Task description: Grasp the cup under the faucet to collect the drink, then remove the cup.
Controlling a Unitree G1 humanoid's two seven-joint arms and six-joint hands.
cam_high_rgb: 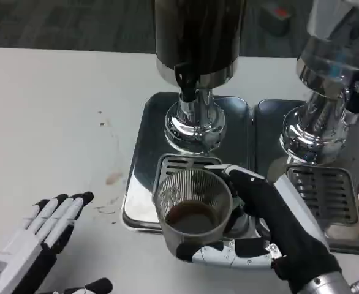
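Ribbed, translucent cup (pixel 192 205), holding a shallow pool of dark drink at its bottom, is held above the front edge of the left metal tray (pixel 144 165), over the slotted drip grate (pixel 182 163) and forward of the black faucet (pixel 184 78) of the dark dispenser (pixel 198 33). The right hand (pixel 262 223) grips the cup: one finger wraps the far right side of the wall, another lies along the near base, so that the cup sits between them. The cup appears thin-walled and light; a hard squeeze would probably deform it, and its ribbing should give some friction against slipping. The liquid makes it bottom-heavy yet liable to slosh, so it is best held at mid-wall, as here, and kept upright and level. The left hand (pixel 41 236) lies open on the white table (pixel 51 110), fingers extended, well apart from the tray and holding nothing. A second chrome dispenser (pixel 332 79) stands on the adjoining tray (pixel 271 131) to the right. Small brown stains (pixel 113 179) mark the table beside the left tray.
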